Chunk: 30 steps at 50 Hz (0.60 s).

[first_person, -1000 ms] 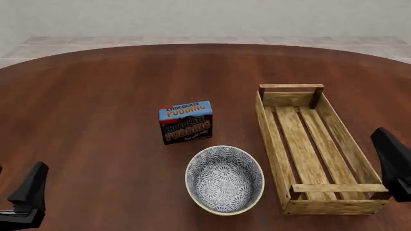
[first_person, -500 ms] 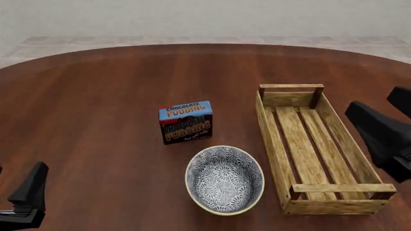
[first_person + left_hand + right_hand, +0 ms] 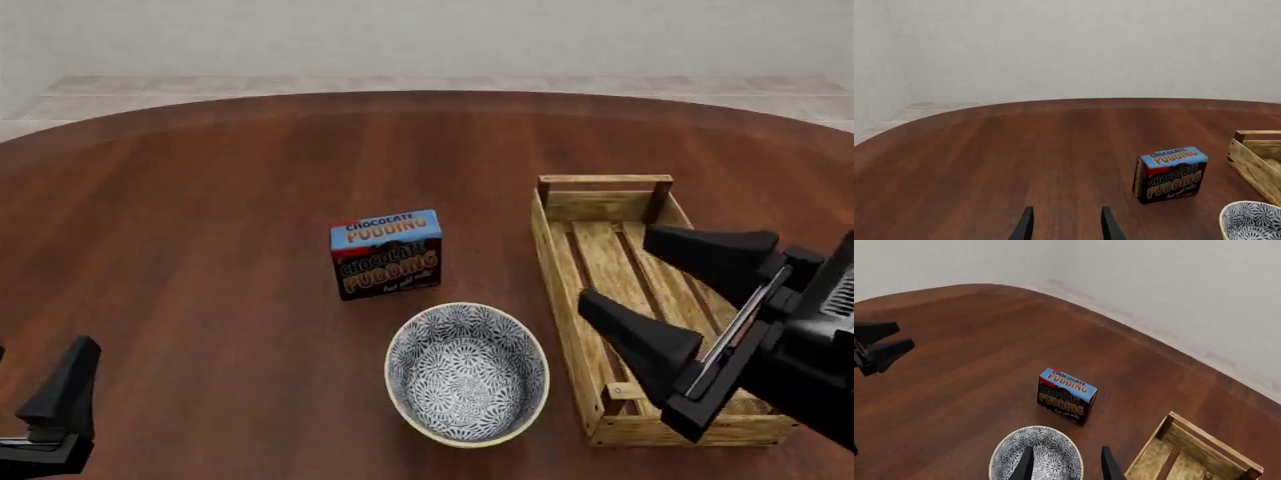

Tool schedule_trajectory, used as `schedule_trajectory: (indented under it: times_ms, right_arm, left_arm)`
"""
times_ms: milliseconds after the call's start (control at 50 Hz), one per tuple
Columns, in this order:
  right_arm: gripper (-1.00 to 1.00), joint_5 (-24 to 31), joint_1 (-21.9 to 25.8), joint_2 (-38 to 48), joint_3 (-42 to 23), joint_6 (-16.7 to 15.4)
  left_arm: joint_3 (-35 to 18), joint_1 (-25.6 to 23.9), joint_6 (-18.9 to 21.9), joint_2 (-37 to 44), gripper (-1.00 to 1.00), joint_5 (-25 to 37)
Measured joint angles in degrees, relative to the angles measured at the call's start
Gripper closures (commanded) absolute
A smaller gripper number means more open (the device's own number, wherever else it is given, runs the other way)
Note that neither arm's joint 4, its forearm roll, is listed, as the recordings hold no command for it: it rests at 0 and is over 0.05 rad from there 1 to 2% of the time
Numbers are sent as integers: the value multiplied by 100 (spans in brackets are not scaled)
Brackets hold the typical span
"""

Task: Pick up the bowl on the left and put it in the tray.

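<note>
My right gripper (image 3: 638, 290) hangs over the long slatted wooden tray (image 3: 574, 300), jaws spread wide, nothing held. The round blue-and-white floral bowl (image 3: 467, 374) sits on the table just left of that tray, apart from it. My left gripper (image 3: 1065, 226), well left of the tray, is parted and holds nothing.

The right tool (image 3: 634, 285) has swung in, seemingly above the tray (image 3: 567, 290).

"CHOCOLATE PUDDING" (twice) on box (image 3: 386, 254)

Chocolate pudding box (image 3: 386, 253) stands upright on the brown wooden table (image 3: 200, 230), printed face toward the front camera. It sits ahead and left of the right gripper (image 3: 638, 285), well apart, and ahead and right of the left gripper (image 3: 60, 400).
</note>
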Motion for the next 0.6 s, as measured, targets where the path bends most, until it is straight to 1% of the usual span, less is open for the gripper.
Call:
schedule_trajectory:
  times_ms: [200, 600]
  right_arm:
    - [-100, -372, 473, 485, 188, -100]
    - [-100, -1035, 1150, 1342, 381, 53]
  left_arm:
    - [0, 0, 0, 0, -100, 0]
    - [0, 0, 0, 0, -100, 0]
